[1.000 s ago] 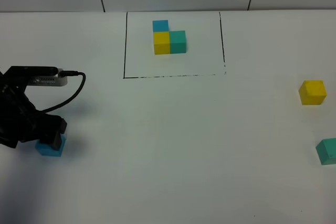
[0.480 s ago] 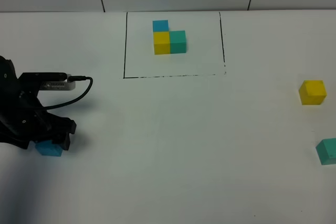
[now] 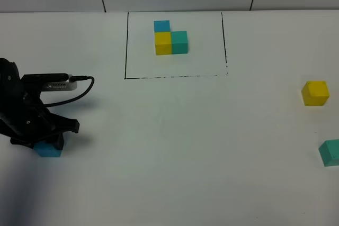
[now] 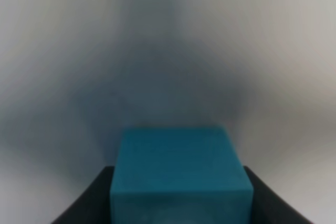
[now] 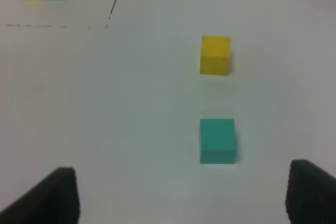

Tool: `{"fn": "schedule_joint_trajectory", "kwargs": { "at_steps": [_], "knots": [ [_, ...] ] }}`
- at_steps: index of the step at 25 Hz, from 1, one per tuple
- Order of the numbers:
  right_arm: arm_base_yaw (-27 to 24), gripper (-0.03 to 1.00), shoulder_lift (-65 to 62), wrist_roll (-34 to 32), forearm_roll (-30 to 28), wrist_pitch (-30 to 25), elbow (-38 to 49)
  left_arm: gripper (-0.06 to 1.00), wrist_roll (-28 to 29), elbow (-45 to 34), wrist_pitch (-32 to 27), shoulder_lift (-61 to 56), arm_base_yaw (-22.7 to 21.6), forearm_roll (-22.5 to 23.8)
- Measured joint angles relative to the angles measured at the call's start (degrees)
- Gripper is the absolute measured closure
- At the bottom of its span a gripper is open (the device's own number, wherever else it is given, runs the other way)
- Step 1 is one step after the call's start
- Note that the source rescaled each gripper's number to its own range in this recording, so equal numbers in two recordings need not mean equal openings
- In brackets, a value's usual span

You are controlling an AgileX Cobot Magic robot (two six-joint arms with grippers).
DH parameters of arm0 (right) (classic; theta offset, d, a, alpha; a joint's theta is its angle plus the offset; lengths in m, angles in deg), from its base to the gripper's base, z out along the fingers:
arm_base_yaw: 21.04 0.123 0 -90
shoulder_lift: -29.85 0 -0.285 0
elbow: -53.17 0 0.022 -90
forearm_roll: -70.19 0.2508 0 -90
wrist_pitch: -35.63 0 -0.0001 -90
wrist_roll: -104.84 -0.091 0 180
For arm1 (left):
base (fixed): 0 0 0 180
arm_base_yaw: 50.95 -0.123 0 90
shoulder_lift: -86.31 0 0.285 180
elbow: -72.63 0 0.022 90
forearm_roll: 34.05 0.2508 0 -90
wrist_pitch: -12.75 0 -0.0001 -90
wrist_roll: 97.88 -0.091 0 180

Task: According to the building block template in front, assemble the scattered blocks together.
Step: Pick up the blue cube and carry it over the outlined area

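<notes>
Left hand (image 3: 46, 142) clenched on the blue cube (image 3: 48, 151) — cube sits inside its grip, at 8 o'clock on the desk (image 3: 169, 146), overhead view.

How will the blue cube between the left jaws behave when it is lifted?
The blue cube looks rigid, with flat faces, so it probably will not bend or roll. Its matte surface likely resists slipping. Being small, it seems light.

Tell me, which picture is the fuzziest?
Left wrist view: fuzziest, the blue block sits too close and everything behind is a grey smear. Right wrist view: a bit soft, but yellow block and green block are plain. Exterior high view: sharp, soft shadow beside the left pincer.
</notes>
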Motion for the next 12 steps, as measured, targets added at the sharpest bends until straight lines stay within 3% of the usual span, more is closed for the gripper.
{"fn": "schedule_joint_trajectory", "kwargs": {
  "at_steps": [3,5,12],
  "knots": [
    [0.0,0.34,0.0,0.0,0.0,0.0,0.0,0.94,-0.7,3.6,-3.2,0.0,2.5,-1.0],
    [0.0,0.34,0.0,0.0,0.0,0.0,0.0,0.94,-4.7,7.9,-5.3,0.0,6.6,-0.4],
    [0.0,0.34,0.0,0.0,0.0,0.0,0.0,0.94,-21.3,29.8,-14.2,5.1,20.7,9.0]
  ]
}}
